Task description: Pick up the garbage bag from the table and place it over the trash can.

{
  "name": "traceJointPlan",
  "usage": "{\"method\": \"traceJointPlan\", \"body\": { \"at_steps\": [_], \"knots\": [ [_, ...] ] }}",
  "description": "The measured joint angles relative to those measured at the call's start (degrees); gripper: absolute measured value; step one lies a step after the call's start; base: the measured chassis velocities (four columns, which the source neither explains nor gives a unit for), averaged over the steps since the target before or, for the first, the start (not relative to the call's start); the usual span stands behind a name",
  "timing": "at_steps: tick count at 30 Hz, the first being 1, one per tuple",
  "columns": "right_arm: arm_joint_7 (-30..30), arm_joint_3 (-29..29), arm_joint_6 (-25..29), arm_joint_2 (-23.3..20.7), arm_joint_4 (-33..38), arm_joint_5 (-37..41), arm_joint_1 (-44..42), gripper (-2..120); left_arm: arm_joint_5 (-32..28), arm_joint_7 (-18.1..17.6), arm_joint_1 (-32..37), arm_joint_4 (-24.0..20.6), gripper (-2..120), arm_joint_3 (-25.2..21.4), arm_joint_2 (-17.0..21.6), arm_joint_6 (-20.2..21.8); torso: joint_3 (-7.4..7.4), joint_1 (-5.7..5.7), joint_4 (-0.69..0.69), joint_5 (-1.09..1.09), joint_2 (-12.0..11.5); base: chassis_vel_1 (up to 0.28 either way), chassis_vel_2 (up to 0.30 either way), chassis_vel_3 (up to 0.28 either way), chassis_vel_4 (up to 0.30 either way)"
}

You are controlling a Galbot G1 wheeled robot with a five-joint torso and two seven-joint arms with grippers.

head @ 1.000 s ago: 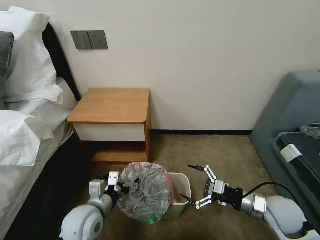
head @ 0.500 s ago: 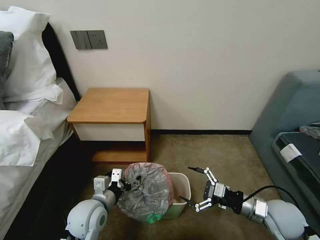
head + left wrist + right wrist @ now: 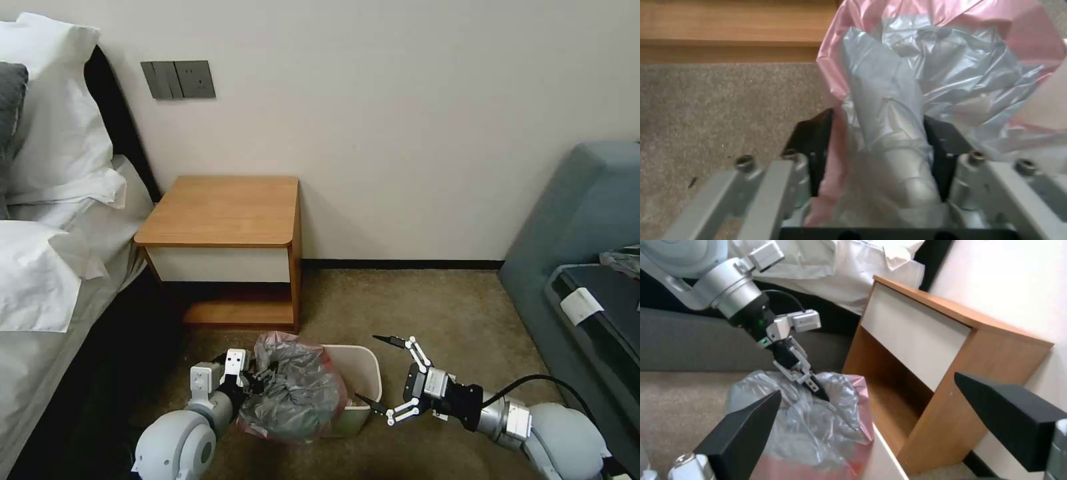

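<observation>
Carpeted bedroom floor (image 3: 427,300) below a pale wall. At far left, a bed (image 3: 47,267) with white pillows. Next along, the table (image 3: 223,210), wooden, with a white drawer front and a lower shelf, standing against the wall. In front of the table, low on the carpet, the trash can (image 3: 363,373), beige, with the garbage bag (image 3: 293,390) bunched over its left half, hanging down the left outer wall and covering that part of the rim; right half of the opening uncovered. Grey crinkled plastic with a pinkish-red edge showing along the top and bottom of the bundle. Left gripper (image 3: 257,380) at the left side of the can, clamped on a fold of the bag; seen from the left wrist, black fingers (image 3: 947,146) pressed on either side of a twisted grey and pink strip of plastic (image 3: 882,140); seen from the right wrist, same gripper (image 3: 815,386) buried tip-first in the top of the bag (image 3: 818,426). To the right of the can, right gripper (image 3: 383,373) spread wide apart, holding nothing, lower fingertip just beside the can's right wall. At far right, a grey-blue sofa (image 3: 580,220).
</observation>
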Motion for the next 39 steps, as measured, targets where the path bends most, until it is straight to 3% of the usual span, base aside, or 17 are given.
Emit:
{"method": "traceJointPlan", "body": {
  "at_steps": [9, 11, 12, 13, 16, 17, 19, 20, 21, 23, 25, 28, 29, 33, 39],
  "knots": [
    [0.4, 0.2, 0.2, 0.0, 0.5, -0.1, -0.4, 100, 1.9, -0.6, 0.2, 0.5, 13, 1.0, -0.8, 0.0, 0.0, 0.0, 0.0, 0.0, 0.0, 0.0, 0.0, 0.0, 0.0],
    [4.0, -0.6, 0.1, 0.0, 1.3, 0.2, -0.6, 100, 1.9, -2.2, 0.2, 0.5, 5, 1.3, -1.1, -0.1, 0.0, 0.0, 0.0, -0.02, 0.0, 0.0, 0.0, 0.0, 0.0],
    [8.6, -1.9, -0.8, -0.1, 2.4, 2.1, -1.5, 100, 1.3, -3.2, 0.3, 0.5, 5, 1.3, -1.2, -0.6, 0.0, 0.0, 0.01, 0.01, 0.0, 0.0, 0.0, 0.0, 0.0],
    [8.6, -1.9, -0.8, -0.1, 2.4, 2.1, -1.5, 100, 1.3, -3.2, 0.3, 0.5, 5, 1.3, -1.2, -0.6, 0.0, 0.0, 0.01, 0.01, 0.0, 0.0, 0.0, 0.0, 0.0],
    [31.4, -11.7, -6.3, -0.4, 9.1, 9.5, -4.1, 100, -1.0, -4.4, 0.9, -0.4, 5, 1.4, -0.7, -7.4, 0.0, 0.0, -0.01, -0.02, 0.0, 0.0, 0.0, 0.0, 0.0],
    [31.4, -11.7, -6.3, -0.4, 9.1, 9.5, -4.1, 100, -1.0, -4.4, 0.9, -0.4, 5, 1.4, -0.7, -7.4, 0.0, 0.0, -0.01, -0.02, 0.0, 0.0, 0.0, 0.0, 0.0],
    [44.2, -18.4, -11.0, -0.1, 13.4, 13.7, -3.4, 100, -1.5, -4.5, 1.2, -1.4, 5, 1.4, -0.4, -11.9, 0.0, 0.0, 0.01, 0.01, 0.0, 0.0, 0.0, 0.0, 0.0],
    [47.0, -20.2, -12.9, 0.0, 14.7, 15.4, -3.1, 100, -1.5, -4.5, 1.4, -1.6, 5, 1.3, -0.3, -14.5, 0.01, 0.0, 0.02, -0.02, 0.0, 0.0, 0.0, 0.0, 0.0],
    [47.0, -20.2, -12.9, 0.0, 14.7, 15.4, -3.1, 100, -1.5, -4.5, 1.4, -1.6, 5, 1.3, -0.3, -14.5, 0.01, 0.0, 0.02, -0.02, 0.0, 0.0, 0.0, 0.0, 0.0],
    [50.7, -24.0, -17.2, 0.1, 17.6, 19.5, -2.0, 100, -1.4, -4.4, 1.7, -1.9, 5, 1.2, -0.1, -19.7, 0.0, 0.0, 0.0, -0.01, 0.0, 0.0, 0.0, 0.0, 0.0],
    [51.5, -25.1, -18.9, 0.0, 18.5, 21.1, -1.5, 100, -1.4, -4.4, 1.8, -2.0, 5, 1.1, 0.0, -21.3, 0.0, 0.0, 0.0, -0.01, 0.0, 0.0, 0.0, 0.0, 0.0],
    [54.7, -28.7, -26.8, -0.2, 21.0, 27.1, 1.5, 100, -1.8, -3.4, 2.7, -1.9, 5, 0.8, 0.3, -27.7, 0.0, 0.0, 0.01, -0.01, 0.0, 0.0, 0.0, 0.0, 0.0],
    [54.7, -28.7, -26.8, -0.2, 21.0, 27.1, 1.5, 100, -1.8, -3.4, 2.7, -1.9, 5, 0.8, 0.3, -27.7, 0.0, 0.0, 0.01, -0.01, 0.0, 0.0, 0.0, 0.0, 0.0],
    [59.2, -32.2, -34.0, 0.8, 20.1, 29.1, 5.9, 100, -1.7, -0.7, 3.6, -0.8, 5, 0.5, 0.4, -35.0, 0.01, 0.0, 0.01, 0.0, 0.0, 0.0, 0.0, 0.0, 0.0],
    [64.3, -35.5, -39.6, 3.0, 18.4, 31.3, 10.4, 100, -1.7, 3.1, 4.2, -0.1, 5, -0.2, 0.5, -40.3, 0.01, 0.0, 0.0, -0.01, 0.0, 0.0, 0.0, 0.0, 0.0]
  ]
}}
